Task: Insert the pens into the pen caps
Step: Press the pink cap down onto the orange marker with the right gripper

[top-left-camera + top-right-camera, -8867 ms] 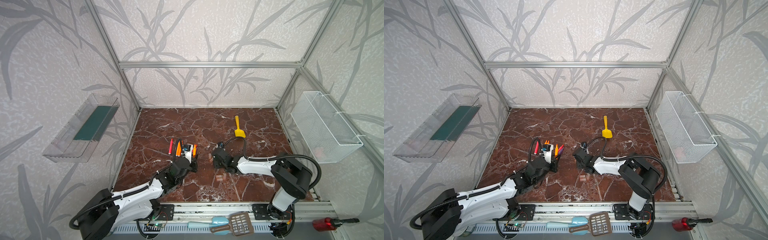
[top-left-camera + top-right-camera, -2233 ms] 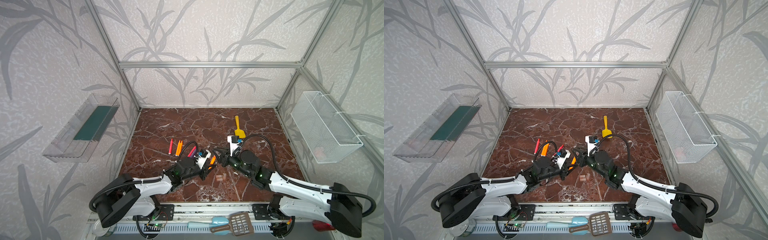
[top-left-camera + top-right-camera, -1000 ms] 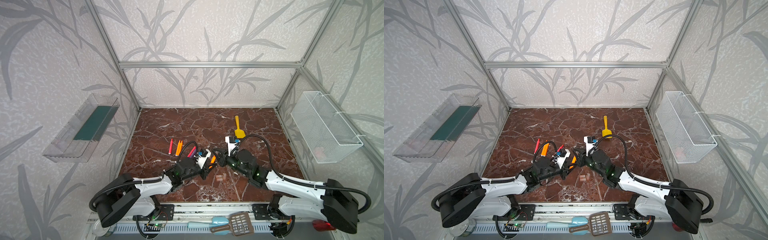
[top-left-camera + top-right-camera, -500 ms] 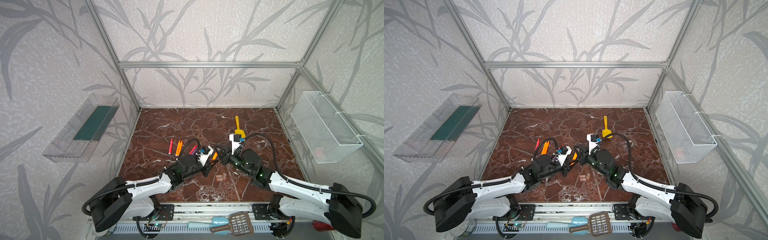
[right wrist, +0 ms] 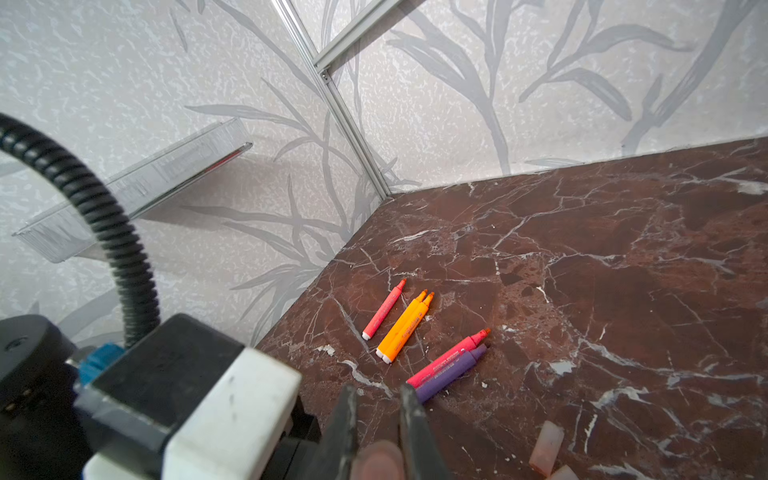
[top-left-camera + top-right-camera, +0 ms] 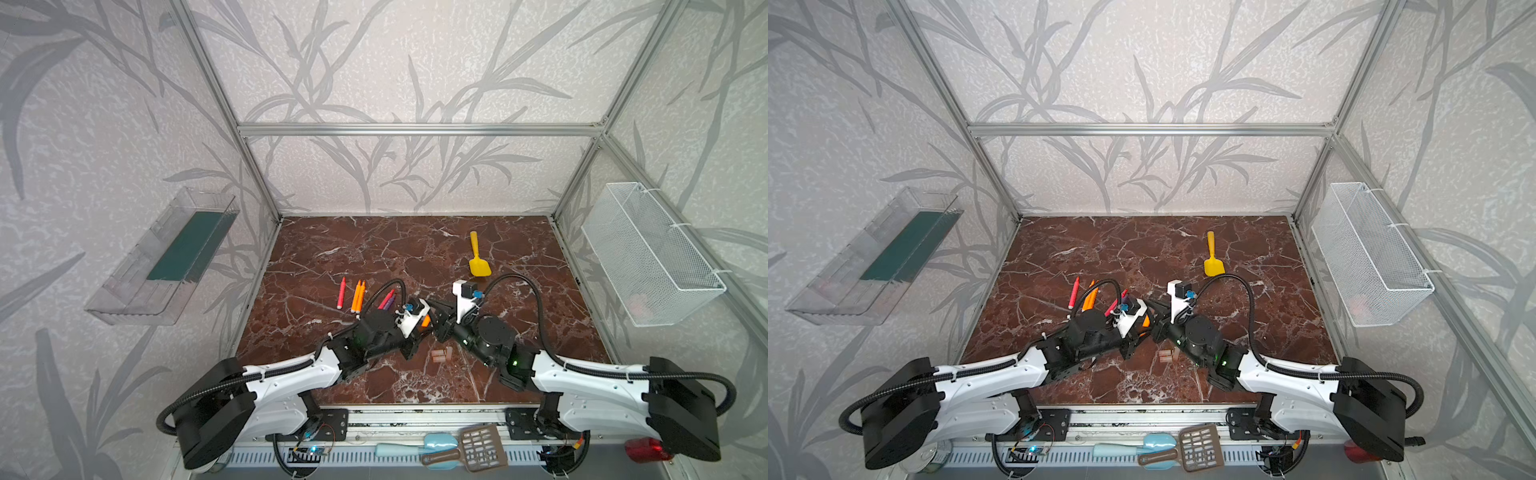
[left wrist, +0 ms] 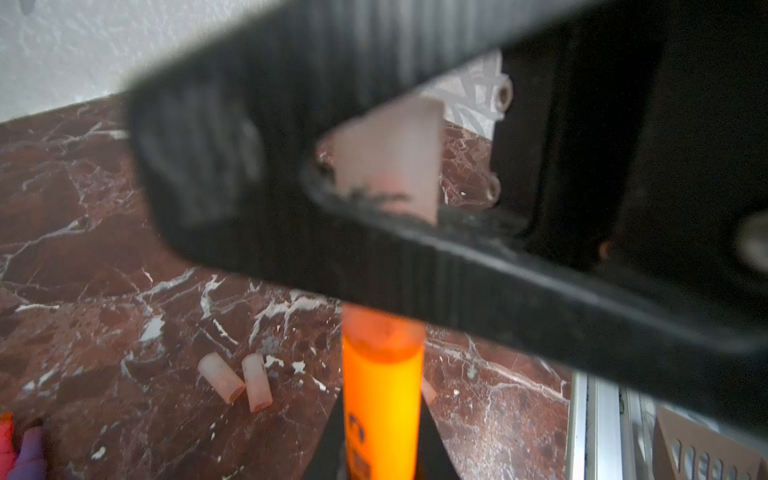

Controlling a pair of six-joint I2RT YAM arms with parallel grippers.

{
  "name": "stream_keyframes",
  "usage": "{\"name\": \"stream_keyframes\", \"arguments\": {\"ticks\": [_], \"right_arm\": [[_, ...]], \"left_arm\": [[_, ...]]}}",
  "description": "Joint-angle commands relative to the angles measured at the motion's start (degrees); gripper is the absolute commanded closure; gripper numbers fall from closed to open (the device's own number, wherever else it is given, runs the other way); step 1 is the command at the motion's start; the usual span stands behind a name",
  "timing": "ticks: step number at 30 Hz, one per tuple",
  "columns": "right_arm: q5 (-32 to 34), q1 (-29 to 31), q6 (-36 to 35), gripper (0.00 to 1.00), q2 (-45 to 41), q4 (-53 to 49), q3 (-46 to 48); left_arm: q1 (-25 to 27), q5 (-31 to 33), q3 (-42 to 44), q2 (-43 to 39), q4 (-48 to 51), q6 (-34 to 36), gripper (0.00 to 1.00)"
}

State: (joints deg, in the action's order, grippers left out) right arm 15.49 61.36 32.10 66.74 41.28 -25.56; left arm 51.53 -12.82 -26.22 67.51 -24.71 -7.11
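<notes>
Left gripper (image 7: 380, 453) clamped on slim orange plastic pen (image 7: 381, 386), right gripper (image 5: 377, 411) on short translucent pinkish cap (image 7: 390, 149), near yellow toy shovel (image 6: 480, 268). Likely light, slippery: you hold mid-body.

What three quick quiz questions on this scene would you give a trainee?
1. True or false: the left gripper holds a purple pen.
2. How many pens lie loose on the table? A three, B five, C seven.
3. Fill in: the right gripper is shut on a ____.
Key: 1 false, it holds an orange pen; 2 B; 3 pen cap.
</notes>
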Motion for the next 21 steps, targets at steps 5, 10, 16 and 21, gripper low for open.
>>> {"name": "stream_keyframes", "arguments": {"ticks": [5, 10, 16, 21], "right_arm": [[-11.9, 8.5, 3.6, 1.00, 7.3, -3.7, 5.6], [-10.0, 9.0, 6.0, 1.00, 5.9, -2.1, 8.4], [-5.0, 11.5, 5.2, 1.00, 0.9, -3.8, 9.7], [-4.2, 12.0, 5.2, 1.00, -0.3, -5.4, 9.6]], "left_arm": [[-1.6, 8.5, -6.7, -3.2, -16.1, -1.3, 1.00], [-1.6, 10.0, -5.5, -5.2, -17.0, -1.5, 1.00], [-1.6, 13.6, -3.6, -7.3, -19.7, -2.3, 1.00], [-1.7, 15.4, -1.4, -8.6, -24.7, -1.8, 1.00]]}}
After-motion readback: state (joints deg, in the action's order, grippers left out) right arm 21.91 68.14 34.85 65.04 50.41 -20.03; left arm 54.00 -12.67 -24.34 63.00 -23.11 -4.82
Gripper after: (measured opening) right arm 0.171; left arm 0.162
